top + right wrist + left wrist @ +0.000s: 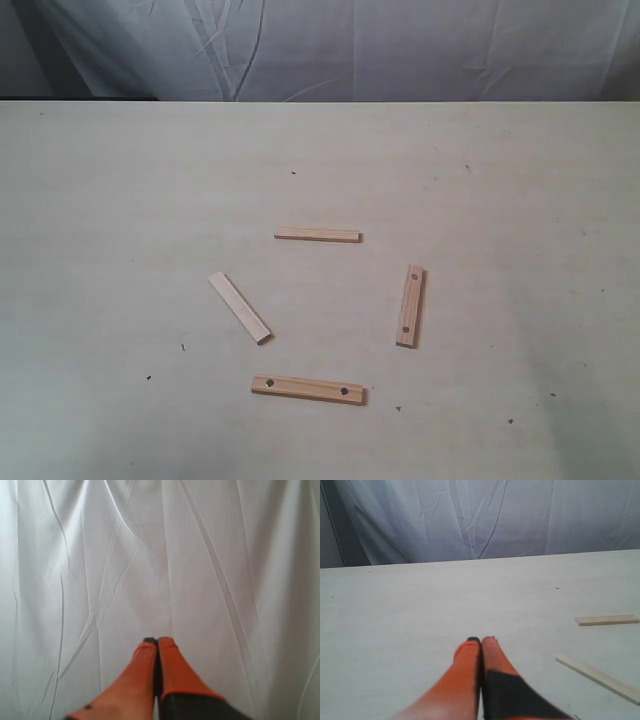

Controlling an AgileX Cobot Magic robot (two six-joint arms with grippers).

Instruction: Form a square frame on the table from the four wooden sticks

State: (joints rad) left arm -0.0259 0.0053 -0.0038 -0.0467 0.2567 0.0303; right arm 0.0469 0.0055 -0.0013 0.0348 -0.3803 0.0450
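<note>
Four wooden sticks lie apart on the table (120, 200), no two touching. A plain stick (318, 236) lies level at the back. A paler plain stick (240, 308) lies slanted at the left. A holed stick (409, 306) stands nearly lengthwise at the right. Another holed stick (308, 389) lies level at the front. No arm shows in the exterior view. My left gripper (480, 640) is shut on nothing above bare table, with two plain sticks (607, 620) (599, 677) off to one side. My right gripper (157, 640) is shut, empty, facing the white curtain.
A wrinkled white curtain (350, 45) hangs behind the table's far edge. Tiny dark specks dot the pale surface.
</note>
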